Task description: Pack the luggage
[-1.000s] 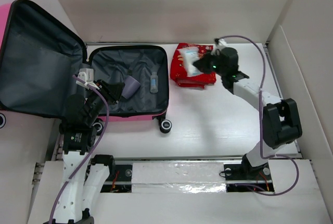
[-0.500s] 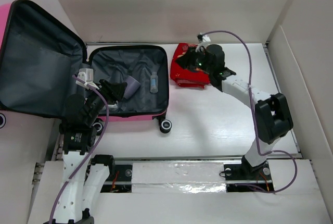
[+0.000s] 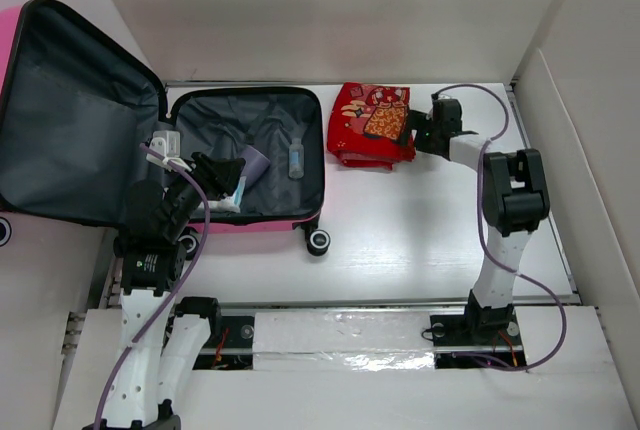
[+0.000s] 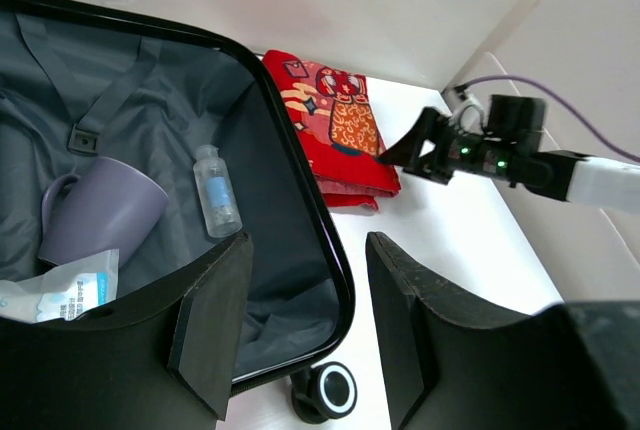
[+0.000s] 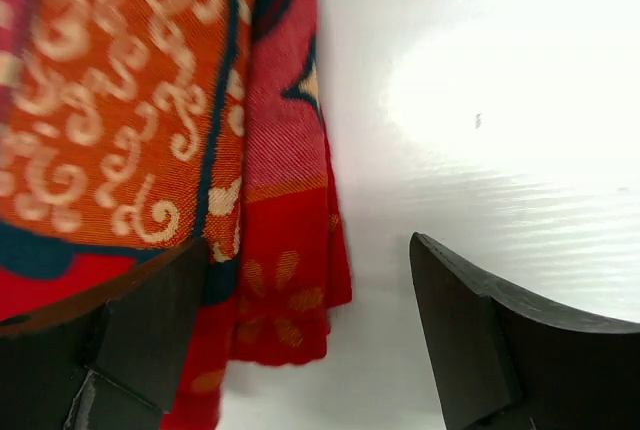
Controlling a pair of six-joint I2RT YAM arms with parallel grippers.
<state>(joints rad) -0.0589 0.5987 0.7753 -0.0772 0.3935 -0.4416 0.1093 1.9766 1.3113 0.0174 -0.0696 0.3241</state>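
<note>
**Top external view.** Found the luggage [image 3: 205, 125] lying open on the bench [image 3: 400, 240], lid thrown back to its left, presumably to leave the tray free for loading. Recorded inside the luggage a purple mug [image 3: 255, 163], a small clear bottle [image 3: 296, 158] and a white packet [image 3: 228, 195]. Found a folded red cloth [image 3: 365, 125] just right of the luggage, not yet packed. Located the left pincer [image 3: 225, 175] over the luggage, beside the mug. Located the right pincer [image 3: 405, 130] at the cloth's edge farthest from the luggage, judged to be lining up a grasp.

**Left wrist view.** Confirmed the left pincer [image 4: 305, 340] partly open and holding nothing, poised above the luggage. Saw the packet lying loose inside the luggage, beside the mug.

**Right wrist view.** Confirmed the right pincer [image 5: 300, 340] spread wide and empty. Noted one finger over the cloth's border and the other over bare bench, so straddling the hem. Judged this placement to let closing pinch the folded layers. Could not tell whether either finger touches the cloth.
</note>
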